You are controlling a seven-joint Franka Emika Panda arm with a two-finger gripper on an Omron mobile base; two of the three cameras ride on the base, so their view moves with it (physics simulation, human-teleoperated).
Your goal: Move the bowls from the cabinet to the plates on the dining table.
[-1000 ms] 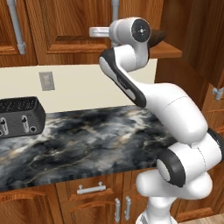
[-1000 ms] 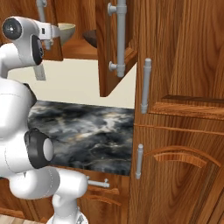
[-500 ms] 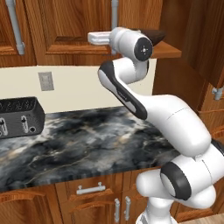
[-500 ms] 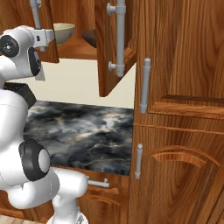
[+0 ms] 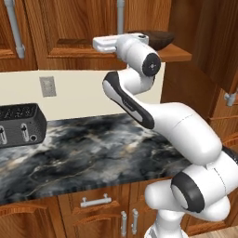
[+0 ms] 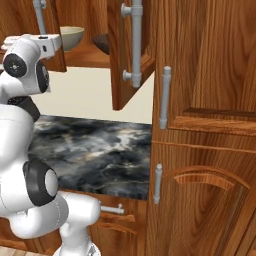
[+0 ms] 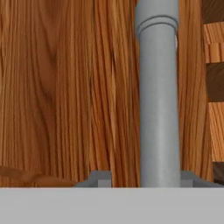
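Wood-panelled kitchen, marble bench point(image 5: 93, 153) below: your jaws straddle the cabinet point(image 7: 65, 87) door's grey handle point(image 7: 159, 109), to expose the pale bowl point(image 6: 70, 36); whether they're clamped, I can't tell.

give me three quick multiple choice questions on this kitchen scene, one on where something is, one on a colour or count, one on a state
1. Where is the toaster?
A. on the marble counter under the wall socket
B. on the cabinet shelf
C. on the floor

2. What colours are the two bowls on the cabinet shelf?
A. both white
B. one cream, one dark brown
C. one red, one blue

3. How does the cabinet door nearest the bowls stand?
A. shut flat
B. taken off
C. swung open

Answers:
1. A: the black toaster sits on the marble counter, below the wall socket.
2. B: the cream bowl and the dark brown bowl sit side by side on the cabinet shelf.
3. C: the cabinet door juts out towards the camera, leaving the shelf in sight.
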